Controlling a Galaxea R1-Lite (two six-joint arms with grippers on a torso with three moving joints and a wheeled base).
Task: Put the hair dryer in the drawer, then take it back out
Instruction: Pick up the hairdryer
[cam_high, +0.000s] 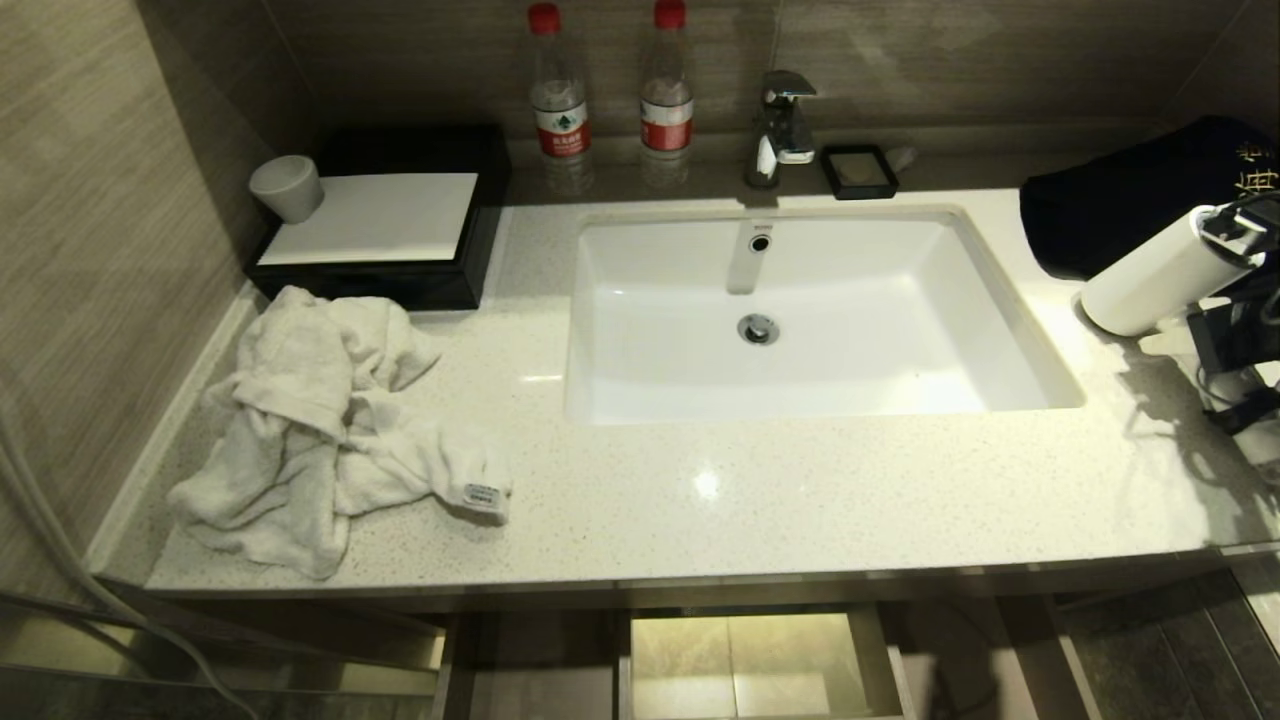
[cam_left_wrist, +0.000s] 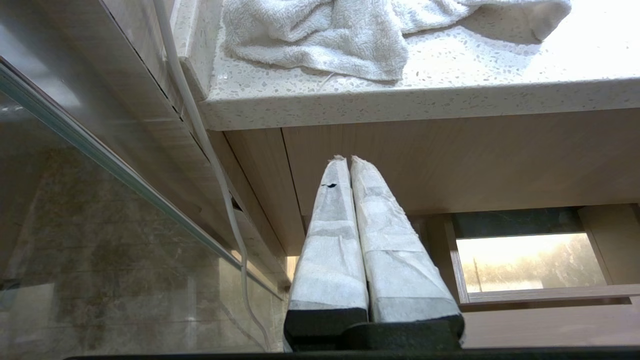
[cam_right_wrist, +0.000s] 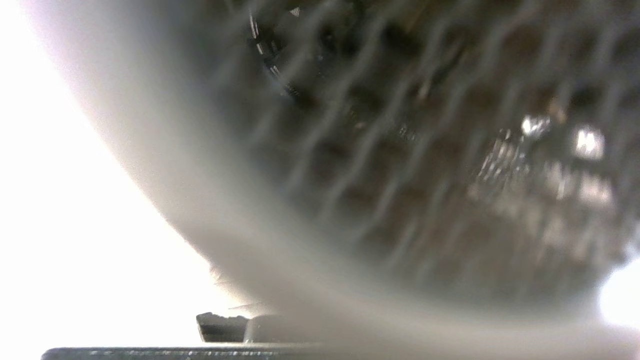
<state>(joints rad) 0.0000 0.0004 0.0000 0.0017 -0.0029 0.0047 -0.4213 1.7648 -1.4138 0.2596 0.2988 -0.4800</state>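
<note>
Nearest the camera, under the counter edge, the drawer (cam_high: 760, 665) is pulled out, pale wood floor showing, nothing visible in it. Left gripper (cam_left_wrist: 347, 160) is parked low by the cabinet front below the countertop (cam_high: 800, 500), wrapped fingers (cam_left_wrist: 330, 240) pressed together, holding nothing.

Mid-counter: crumpled white towel (cam_high: 320, 430) on the left, sink (cam_high: 640, 320) in the centre.

Right edge, farther back: hair dryer (cam_high: 1160, 272) with its white barrel tilted, rear end raised toward the right gripper (cam_high: 1235, 230), front end low over the counter. The right wrist view is filled by the barrel's mesh end, very close (lens nearly against it). Whether the fingers are clamped on the barrel or only around it: cannot tell, they are mostly cut off by the frame edge. A dark bag (cam_high: 1130, 190) sits just behind the dryer; black tray (cam_high: 390, 280), cup (cam_high: 287, 187), two bottles (cam_high: 560, 100) and the faucet (cam_high: 782, 125) are along the back wall.

Step in hand, as I judge it: securing the grasp on the dryer. To do it well:
- grip the barrel squarely, since smooth round plastic may roll
- confirm a firm hold before lifting
- lift clear of the counter and mind the cord (not clearly visible here)
- carry forward over the counter lip, then down into the open drawer, barrel roughly level.
</note>
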